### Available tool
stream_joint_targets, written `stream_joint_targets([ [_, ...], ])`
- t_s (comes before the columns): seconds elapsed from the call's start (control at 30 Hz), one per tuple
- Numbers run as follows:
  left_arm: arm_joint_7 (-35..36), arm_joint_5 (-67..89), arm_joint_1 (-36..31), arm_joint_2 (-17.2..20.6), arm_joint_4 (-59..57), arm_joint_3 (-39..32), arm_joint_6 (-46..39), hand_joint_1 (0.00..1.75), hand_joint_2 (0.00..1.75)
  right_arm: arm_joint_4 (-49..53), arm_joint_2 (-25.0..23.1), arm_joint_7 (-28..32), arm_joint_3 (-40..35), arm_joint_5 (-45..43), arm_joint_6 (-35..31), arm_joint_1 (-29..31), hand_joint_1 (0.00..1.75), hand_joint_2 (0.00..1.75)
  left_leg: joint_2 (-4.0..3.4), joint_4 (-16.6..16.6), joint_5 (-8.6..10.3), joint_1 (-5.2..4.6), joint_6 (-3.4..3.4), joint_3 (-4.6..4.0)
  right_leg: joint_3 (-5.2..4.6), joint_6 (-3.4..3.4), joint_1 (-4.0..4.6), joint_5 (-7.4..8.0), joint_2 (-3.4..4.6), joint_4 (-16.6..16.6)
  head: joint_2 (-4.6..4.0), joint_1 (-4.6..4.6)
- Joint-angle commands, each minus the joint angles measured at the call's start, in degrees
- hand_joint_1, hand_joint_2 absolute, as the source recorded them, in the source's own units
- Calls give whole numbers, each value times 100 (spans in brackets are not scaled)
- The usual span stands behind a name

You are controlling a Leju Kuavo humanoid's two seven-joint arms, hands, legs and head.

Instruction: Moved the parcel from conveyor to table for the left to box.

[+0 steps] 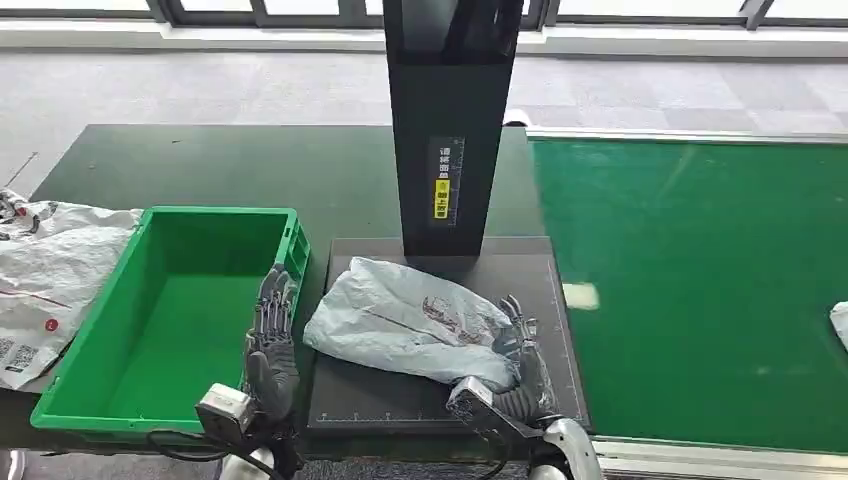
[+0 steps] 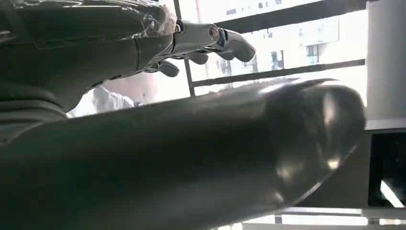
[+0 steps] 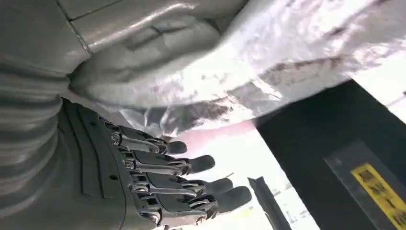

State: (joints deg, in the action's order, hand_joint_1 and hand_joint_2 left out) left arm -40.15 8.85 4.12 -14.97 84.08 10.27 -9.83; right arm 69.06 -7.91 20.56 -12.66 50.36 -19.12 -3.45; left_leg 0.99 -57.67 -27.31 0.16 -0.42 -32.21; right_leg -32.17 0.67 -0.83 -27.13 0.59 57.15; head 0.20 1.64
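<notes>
while my right hand (image 1: 518,352) lies against the near right edge of the parcel (image 1: 408,318), its fingers (image 3: 191,165) are spread and straight, the thumb on the crinkled plastic, and i cannot tell whether that counts as a real grip or only a resting touch. my left hand (image 1: 272,340) hangs flat and empty, fingers apart, between the parcel and the wall of the green bin (image 1: 296,245), touching neither as far as i can judge.

the parcel, a pale blue-grey mailer bag, lies on the dark scale plate (image 1: 540,270) at the foot of the black post (image 1: 446,120), so it is off the green conveyor (image 1: 690,290) and on the table (image 1: 200,165). i judge the handover is nearly made.

to do this well i should lift my right fingers off cleanly without dragging the slack film, then bring the left in low from the bin side, gather the bag at its thicker middle, and carry it over the bin's rim. more white bags (image 1: 45,270) lie beyond the bin.
</notes>
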Motion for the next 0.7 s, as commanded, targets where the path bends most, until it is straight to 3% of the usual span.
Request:
stream_joint_targets([
  [0.03,15,132,-30,-22,-104,-204,-235,0,0,567,115,193,-138,-114,7,-169,0,175,-12,3,1,1,-1,0,-2,-4,2,4,3,-3,0,0],
  [0.3,661,974,36,-35,9,271,-1311,0,0,1631,166,410,-271,-411,403,-528,0,175,-9,2,0,1,-1,-3,-4,-4,2,1,-3,-3,0,0],
  [0.6,1364,3458,-688,293,-1012,956,-1141,0,0,2302,250,1089,-347,-984,861,-762,0,175,7,10,10,0,-1,1,2,-4,1,5,-21,-13,0,0],
  [0.63,1457,4106,-842,239,-1311,1136,-1211,0,175,2357,233,1276,-386,-1077,949,-774,0,175,6,8,8,-1,0,1,1,-3,0,4,-17,-9,0,0],
  [0.7,1696,4936,-1128,159,-1886,1477,-1257,0,175,2408,205,1455,-440,-1180,1037,-749,0,175,14,5,7,-4,0,0,-1,-1,-3,1,-22,-5,0,0],
])
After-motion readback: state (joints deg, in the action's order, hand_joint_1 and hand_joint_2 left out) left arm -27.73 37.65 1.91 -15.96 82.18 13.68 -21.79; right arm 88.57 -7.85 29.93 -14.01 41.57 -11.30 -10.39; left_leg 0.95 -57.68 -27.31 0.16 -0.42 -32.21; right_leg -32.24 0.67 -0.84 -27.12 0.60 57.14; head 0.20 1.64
